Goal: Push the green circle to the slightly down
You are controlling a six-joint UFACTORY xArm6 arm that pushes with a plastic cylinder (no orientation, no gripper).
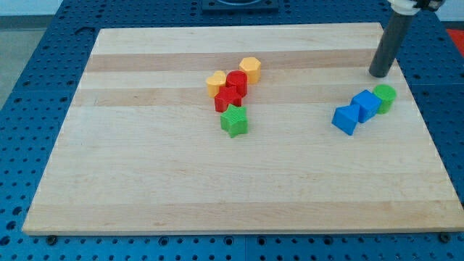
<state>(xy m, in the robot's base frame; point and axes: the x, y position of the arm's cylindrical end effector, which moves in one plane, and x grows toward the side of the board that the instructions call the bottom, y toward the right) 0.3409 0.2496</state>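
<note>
The green circle [385,97] is a short green cylinder at the view's right, touching the right side of a blue cube [366,104]. A second blue block [346,119], wedge-like, touches that cube on its lower left. My tip [379,74] is the lower end of a dark rod that comes down from the view's top right. It stands just above the green circle in the view, with a small gap between them.
Near the board's middle is a cluster: a yellow hexagon [251,69], a yellow heart-like block [216,83], a red cylinder [237,83], a red star-like block [228,99] and a green star [234,122]. The wooden board [145,167] lies on a blue perforated table.
</note>
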